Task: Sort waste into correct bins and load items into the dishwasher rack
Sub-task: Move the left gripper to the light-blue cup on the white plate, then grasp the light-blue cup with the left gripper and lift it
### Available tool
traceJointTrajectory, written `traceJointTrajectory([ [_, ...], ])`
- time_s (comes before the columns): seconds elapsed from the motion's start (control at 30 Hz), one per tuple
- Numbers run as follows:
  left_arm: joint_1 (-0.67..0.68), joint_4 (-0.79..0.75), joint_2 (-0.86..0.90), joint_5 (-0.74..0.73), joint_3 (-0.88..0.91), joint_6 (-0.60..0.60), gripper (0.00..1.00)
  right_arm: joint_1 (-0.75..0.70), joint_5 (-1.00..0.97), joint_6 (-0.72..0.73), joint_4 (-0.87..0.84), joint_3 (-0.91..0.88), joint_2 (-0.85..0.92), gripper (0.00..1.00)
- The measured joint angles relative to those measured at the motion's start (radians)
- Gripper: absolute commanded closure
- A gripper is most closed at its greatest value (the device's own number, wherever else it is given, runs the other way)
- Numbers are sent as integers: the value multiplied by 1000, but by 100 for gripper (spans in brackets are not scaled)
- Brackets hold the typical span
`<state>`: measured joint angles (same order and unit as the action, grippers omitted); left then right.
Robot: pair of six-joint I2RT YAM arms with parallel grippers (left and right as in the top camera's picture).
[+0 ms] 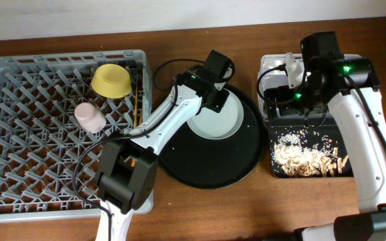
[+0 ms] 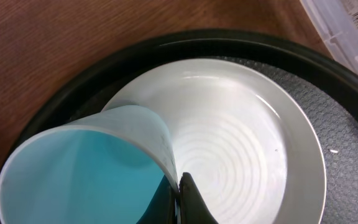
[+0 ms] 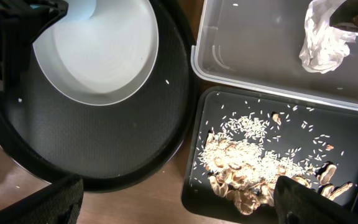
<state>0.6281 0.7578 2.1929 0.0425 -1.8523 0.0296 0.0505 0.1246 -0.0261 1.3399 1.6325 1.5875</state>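
Our left pincer (image 2: 176, 191) is pressed together on the wall of the light blue plastic cup (image 2: 86, 168), one finger inside the rim and one outside. The cup stands upright, mouth toward the wrist camera, its base resting on the pale grey round plate (image 2: 241, 149), which sits on the large round black tray (image 1: 200, 167) in the middle of the table (image 1: 246, 214). The large square grey plastic dishwasher rack (image 1: 39, 161) at the left already holds the small yellow bowl (image 1: 110, 80) and the pink cup (image 1: 89, 117). Our right pincer (image 3: 179, 199) hangs spread wide above the bins at the right. There the crumpled white paper napkin (image 3: 322, 40) lies in the clear plastic rectangular tub (image 3: 260, 37) and the beige crumbly food scraps (image 3: 247, 162) in the shallow black rectangular tray (image 3: 353, 130).

We judge the grip the weak point. It bites only a narrow strip of thin wall near the rim, so on the lift the cup could swing about the fingers or slide out. If it swings, its base may catch the plate and drag it across the tray. Carried low toward the left, it could strike the rack's near wall or an upright peg and twist free
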Motion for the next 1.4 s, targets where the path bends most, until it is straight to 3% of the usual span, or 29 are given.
traceJointTrajectory([
  [0.3, 0, 227, -48, -15, -127, 0, 100, 0, 0, 0, 0, 0, 0, 1],
  [0.5, -14, 390, -302, -169, -179, 1, 100, 0, 0, -1, 0, 0, 0, 1],
  [0.63, -85, 518, -439, -370, -198, -21, 100, 0, 0, 0, 0, 0, 0, 1],
  [0.77, -190, 612, -462, -626, -198, -94, 100, 0, 0, 0, -4, 0, 0, 1],
  [1.03, -342, 752, -454, -1148, -196, -342, 100, 0, 8, -1, -111, 0, 0, 1],
  [1.27, -343, 754, -454, -1253, -196, -395, 100, 0, 332, -2, -35, 0, 0, 1],
  [1.4, -343, 782, -454, -1270, -195, -405, 100, 1, 604, -150, 139, 0, 0, 1],
])
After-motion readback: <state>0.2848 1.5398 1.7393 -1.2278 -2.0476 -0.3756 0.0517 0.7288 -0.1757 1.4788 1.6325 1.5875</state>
